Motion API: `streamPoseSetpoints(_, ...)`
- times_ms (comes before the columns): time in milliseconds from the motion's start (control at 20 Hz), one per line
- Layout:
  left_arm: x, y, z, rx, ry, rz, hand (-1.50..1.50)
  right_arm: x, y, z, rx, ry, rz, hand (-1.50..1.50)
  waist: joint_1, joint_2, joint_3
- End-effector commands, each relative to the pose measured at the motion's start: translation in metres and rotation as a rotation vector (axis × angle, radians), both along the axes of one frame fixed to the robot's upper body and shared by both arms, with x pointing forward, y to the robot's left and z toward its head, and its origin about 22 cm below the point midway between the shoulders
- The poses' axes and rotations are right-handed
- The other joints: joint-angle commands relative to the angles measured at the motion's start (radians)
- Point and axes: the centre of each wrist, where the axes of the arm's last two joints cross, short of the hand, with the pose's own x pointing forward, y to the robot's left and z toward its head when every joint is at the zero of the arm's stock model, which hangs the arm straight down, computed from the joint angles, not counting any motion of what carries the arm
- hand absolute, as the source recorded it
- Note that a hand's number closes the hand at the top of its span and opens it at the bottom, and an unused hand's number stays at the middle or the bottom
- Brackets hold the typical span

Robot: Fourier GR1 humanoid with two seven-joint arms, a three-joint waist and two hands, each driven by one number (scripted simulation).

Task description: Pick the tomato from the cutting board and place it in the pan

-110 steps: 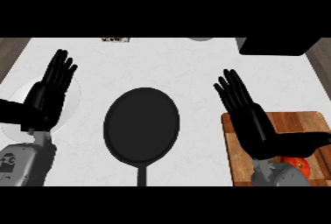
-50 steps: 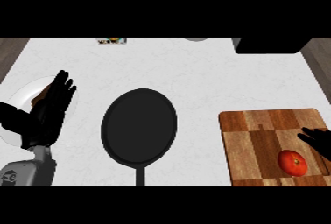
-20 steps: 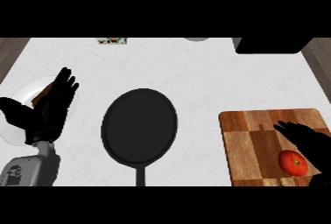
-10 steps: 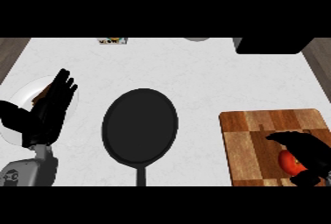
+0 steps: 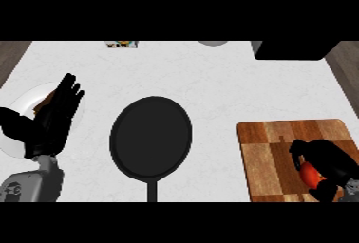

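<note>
We are at the grasp, our right hand (image 5: 331, 157) curled round the tomato (image 5: 309, 174) on the cutting board (image 5: 272, 148), so next we lift it clear and carry it left to the pan (image 5: 151, 137), while our left hand (image 5: 53, 119) rests open at the left.

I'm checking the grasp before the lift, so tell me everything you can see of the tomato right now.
The tomato is red, and only a small patch of it shows, so its full shape is hidden. It lies over the lower right part of the wooden cutting board, at the view's right. The right robot hand curls round it, black fingers covering its top and right side. Whether it rests on the board or is just lifted cannot be told. It is well apart from the pan.
</note>
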Motion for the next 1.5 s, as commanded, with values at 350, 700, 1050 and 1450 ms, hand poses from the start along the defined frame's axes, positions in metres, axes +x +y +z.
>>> streamPoseSetpoints(350, 0.001, 0.001, 0.001, -0.001, 0.011, 0.005, 0.00, -0.005, 0.123, 0.019, 0.158, -0.176, -0.016, 1.50, -0.005, -0.001, 0.008)
streamPoseSetpoints(700, 0.003, -0.010, -0.001, 0.007, 0.023, -0.057, 0.00, -0.011, 0.230, 0.040, 0.203, -0.360, 0.008, 1.50, 0.064, -0.014, 0.004)
streamPoseSetpoints(1050, 0.005, -0.014, -0.003, 0.003, 0.037, -0.071, 0.00, -0.030, 0.285, 0.089, 0.157, -0.674, -0.043, 1.50, 0.083, -0.024, 0.004)
streamPoseSetpoints(1450, 0.013, -0.022, 0.002, 0.003, 0.012, -0.098, 0.00, -0.050, 0.323, 0.108, 0.134, -0.770, -0.220, 1.50, 0.102, -0.001, 0.006)
